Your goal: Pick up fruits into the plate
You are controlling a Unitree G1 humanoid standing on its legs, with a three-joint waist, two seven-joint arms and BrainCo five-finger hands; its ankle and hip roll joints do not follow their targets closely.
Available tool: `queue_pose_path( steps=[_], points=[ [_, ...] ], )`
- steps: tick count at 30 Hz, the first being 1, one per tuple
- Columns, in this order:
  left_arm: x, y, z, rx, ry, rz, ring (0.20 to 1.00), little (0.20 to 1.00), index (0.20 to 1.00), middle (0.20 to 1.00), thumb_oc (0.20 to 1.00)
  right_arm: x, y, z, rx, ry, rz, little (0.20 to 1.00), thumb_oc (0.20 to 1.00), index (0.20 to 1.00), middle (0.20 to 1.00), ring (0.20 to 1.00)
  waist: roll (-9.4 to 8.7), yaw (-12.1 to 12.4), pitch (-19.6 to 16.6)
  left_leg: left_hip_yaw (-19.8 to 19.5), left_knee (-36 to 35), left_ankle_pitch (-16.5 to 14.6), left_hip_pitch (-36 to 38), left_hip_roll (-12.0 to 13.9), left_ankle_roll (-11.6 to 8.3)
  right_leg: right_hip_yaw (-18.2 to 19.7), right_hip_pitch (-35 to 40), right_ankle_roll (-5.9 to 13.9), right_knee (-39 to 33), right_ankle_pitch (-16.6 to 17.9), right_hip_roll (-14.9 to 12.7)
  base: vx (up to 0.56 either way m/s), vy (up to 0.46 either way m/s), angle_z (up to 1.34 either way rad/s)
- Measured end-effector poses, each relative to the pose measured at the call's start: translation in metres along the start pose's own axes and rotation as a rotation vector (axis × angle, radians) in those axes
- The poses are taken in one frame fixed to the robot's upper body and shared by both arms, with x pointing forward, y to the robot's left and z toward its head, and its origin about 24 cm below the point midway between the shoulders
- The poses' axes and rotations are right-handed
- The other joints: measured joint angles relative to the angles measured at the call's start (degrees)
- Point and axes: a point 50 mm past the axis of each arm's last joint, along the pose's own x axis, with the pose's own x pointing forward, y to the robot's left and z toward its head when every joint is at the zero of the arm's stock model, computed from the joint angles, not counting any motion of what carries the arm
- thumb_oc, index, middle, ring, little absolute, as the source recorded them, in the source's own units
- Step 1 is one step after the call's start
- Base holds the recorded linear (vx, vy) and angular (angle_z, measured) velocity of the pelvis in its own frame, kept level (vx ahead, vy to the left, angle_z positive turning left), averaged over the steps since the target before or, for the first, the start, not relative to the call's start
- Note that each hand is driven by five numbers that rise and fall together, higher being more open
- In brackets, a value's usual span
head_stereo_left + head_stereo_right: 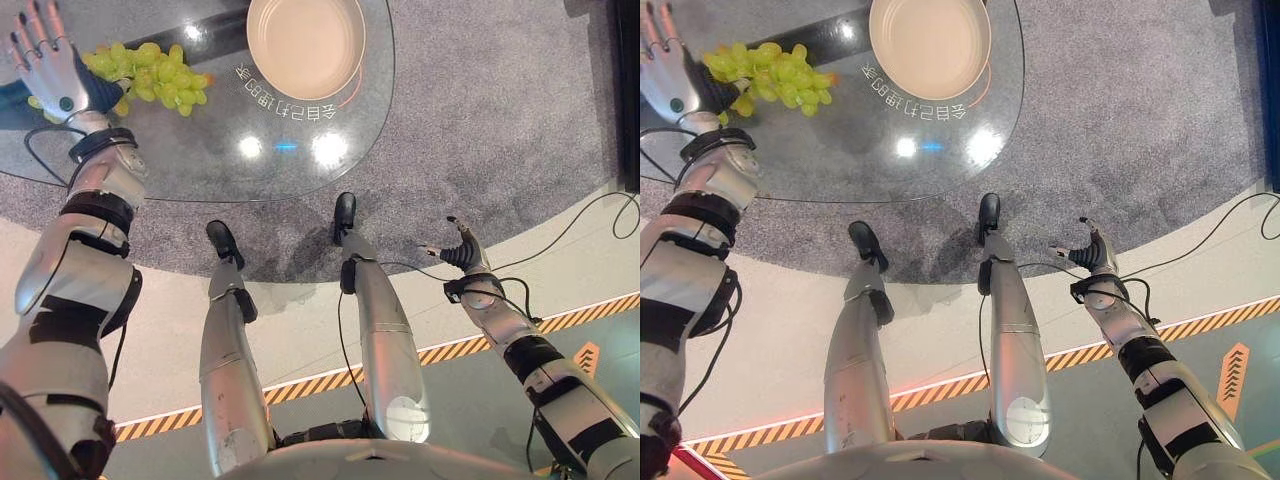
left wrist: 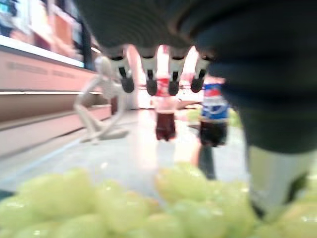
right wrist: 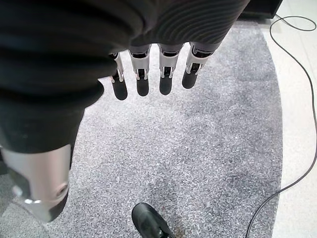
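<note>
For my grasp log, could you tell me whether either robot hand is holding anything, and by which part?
Nothing is held. The left robot hand hovers open above the green grapes on the glass table; the right robot hand hangs open over the carpet.

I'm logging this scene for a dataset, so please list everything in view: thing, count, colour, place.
grapes: one bunch, green, on the glass table at the robot's left, beside the plate, apart from it
plate: one, cream, empty, near the table's right edge
glass table: one, round, clear, over the grey carpet
carpet: one, grey, under and right of the table
floor stripe: one, orange and black, across the pale floor near the robot
bottles: two, dark drink, standing on the table past the grapes in the left wrist view
left hand: open, fingers straight, over the grapes' left end
right hand: open, low at the robot's side over the carpet's edge, holding nothing
</note>
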Motion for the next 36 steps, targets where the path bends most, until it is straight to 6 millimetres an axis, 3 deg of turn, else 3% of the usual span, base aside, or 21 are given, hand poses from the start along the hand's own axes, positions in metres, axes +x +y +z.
queue_pose_path(
  steps=[11, 19, 26, 27, 28, 36],
  points=[
    [-0.010, -0.018, 0.037, -0.020, -0.267, -0.270, 1.000, 1.000, 1.000, 1.000, 1.000, 0.000, 0.001, 0.004, 0.002, -0.015, 0.001, 1.000, 1.000, 1.000, 1.000, 1.000, 0.09, -1.87, 0.11, 1.35, -1.45, 0.12, -0.06, -0.72, 0.14, 0.77, -1.40, 0.24, 0.12, -0.17, -0.66, 0.03, 0.025, -0.01],
    [-0.004, -0.023, 0.039, 0.029, -0.242, -0.531, 1.000, 1.000, 1.000, 1.000, 1.000, 0.001, -0.001, 0.005, -0.024, -0.027, -0.002, 1.000, 1.000, 1.000, 1.000, 1.000, 0.09, -2.11, 0.11, 1.80, -0.99, 0.07, 0.22, -0.90, 0.22, 1.62, -1.39, 0.59, 0.25, -0.39, -0.70, 0.01, 0.018, -0.01],
    [0.003, -0.021, 0.036, 0.083, -0.173, -0.628, 1.000, 1.000, 1.000, 1.000, 1.000, 0.001, -0.004, 0.010, -0.026, -0.044, -0.007, 1.000, 1.000, 1.000, 1.000, 1.000, 0.09, -2.49, 0.11, 1.84, -0.87, 0.00, 0.16, -0.67, 0.16, 1.71, -1.39, 0.59, 0.05, -0.39, -0.44, 0.00, 0.000, 0.00],
    [0.004, -0.021, 0.036, 0.087, -0.167, -0.629, 0.423, 0.423, 0.423, 0.423, 0.423, 0.001, -0.005, 0.011, -0.024, -0.047, -0.009, 1.000, 1.000, 1.000, 1.000, 1.000, 0.09, -2.46, 0.11, 1.83, -0.87, 0.00, 0.16, -0.60, 0.15, 1.71, -1.39, 0.59, 0.04, -0.39, -0.38, 0.01, -0.031, -0.02],
    [0.004, -0.021, 0.036, 0.097, -0.157, -0.630, 0.200, 0.200, 0.200, 0.200, 0.200, 0.002, -0.005, 0.014, -0.020, -0.056, -0.010, 1.000, 1.000, 1.000, 1.000, 1.000, 0.09, -2.45, 0.11, 1.81, -0.86, -0.03, 0.14, -0.51, 0.12, 1.72, -1.39, 0.59, 0.02, -0.39, -0.28, 0.00, -0.041, -0.02],
    [0.011, -0.015, 0.034, 0.209, -0.129, -0.577, 0.200, 0.200, 0.200, 0.200, 0.200, 0.003, -0.011, 0.020, -0.026, -0.077, -0.020, 1.000, 1.000, 1.000, 1.000, 1.000, 0.08, -2.40, 0.09, 1.80, -0.58, -0.28, 0.03, 0.40, -0.23, 1.74, -1.31, 0.56, -0.44, -0.38, 0.70, 0.00, -0.022, -0.04]
  ],
)
